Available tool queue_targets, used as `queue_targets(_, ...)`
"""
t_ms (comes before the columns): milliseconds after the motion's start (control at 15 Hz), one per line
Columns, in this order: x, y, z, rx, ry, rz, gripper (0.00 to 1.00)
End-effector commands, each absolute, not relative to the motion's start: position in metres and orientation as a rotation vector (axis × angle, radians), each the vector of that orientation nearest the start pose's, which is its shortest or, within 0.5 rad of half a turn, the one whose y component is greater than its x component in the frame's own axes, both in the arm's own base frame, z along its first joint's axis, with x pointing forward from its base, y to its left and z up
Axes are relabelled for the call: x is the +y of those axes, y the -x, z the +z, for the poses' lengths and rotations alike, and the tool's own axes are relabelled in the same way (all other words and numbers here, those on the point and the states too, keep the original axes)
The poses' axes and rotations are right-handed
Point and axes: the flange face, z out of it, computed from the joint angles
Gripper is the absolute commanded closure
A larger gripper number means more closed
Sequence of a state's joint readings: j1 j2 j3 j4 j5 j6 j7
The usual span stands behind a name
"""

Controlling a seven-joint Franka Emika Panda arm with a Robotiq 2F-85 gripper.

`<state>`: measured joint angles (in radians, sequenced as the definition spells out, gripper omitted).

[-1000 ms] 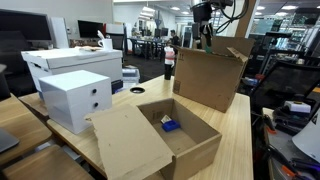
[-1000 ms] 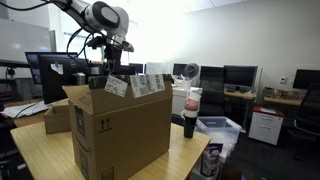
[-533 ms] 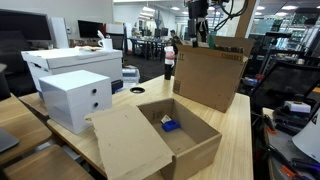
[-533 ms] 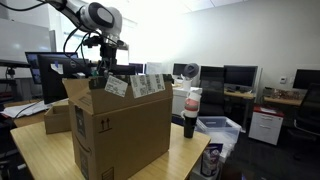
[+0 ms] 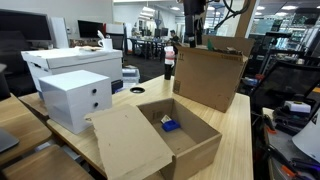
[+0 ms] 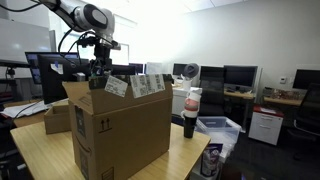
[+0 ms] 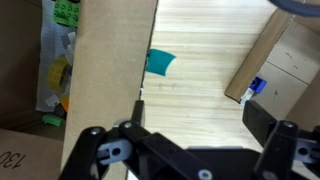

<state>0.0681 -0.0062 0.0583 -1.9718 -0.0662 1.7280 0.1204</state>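
Low open box (image 5: pixel 190 140): in front of the tall box (image 5: pixel 210 78), with a blue item (image 5: pixel 170 125) inside.
Your claw (image 5: pixel 192 40): jaws wide, empty, above one wall of the tall box.
Bottle (image 5: pixel 169 62): beside the tall box's far side.

In an exterior view the gripper (image 5: pixel 191 38) has drifted sideways above the tall cardboard box (image 5: pixel 208 78). A second ago it hung over the middle of the box's open top. It then slid step by step toward the picture's left edge and now stands over the box's left top corner, a little higher than before. In an exterior view from the opposite side, the gripper (image 6: pixel 98 72) has likewise shifted toward the left edge of the picture. It has gone from above the raised flaps toward the far back corner of the tall cardboard box (image 6: pixel 120 135). The arm's wrist and forearm (image 6: pixel 88 16) have swung along with it.
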Motion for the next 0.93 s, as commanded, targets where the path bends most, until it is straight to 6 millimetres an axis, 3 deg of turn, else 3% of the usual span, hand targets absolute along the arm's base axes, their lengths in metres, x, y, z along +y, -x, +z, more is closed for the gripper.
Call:
queue_targets(0, 0.082, -0.513, 0.448, -0.200, 3.182, 0.337, 0.00)
queue_targets(467, 0.126, -0.496, 0.415, -0.408, 3.122, 0.344, 0.00)
queue_targets(867, 0.163, -0.482, 0.382, -0.450, 3.095, 0.293, 0.00)
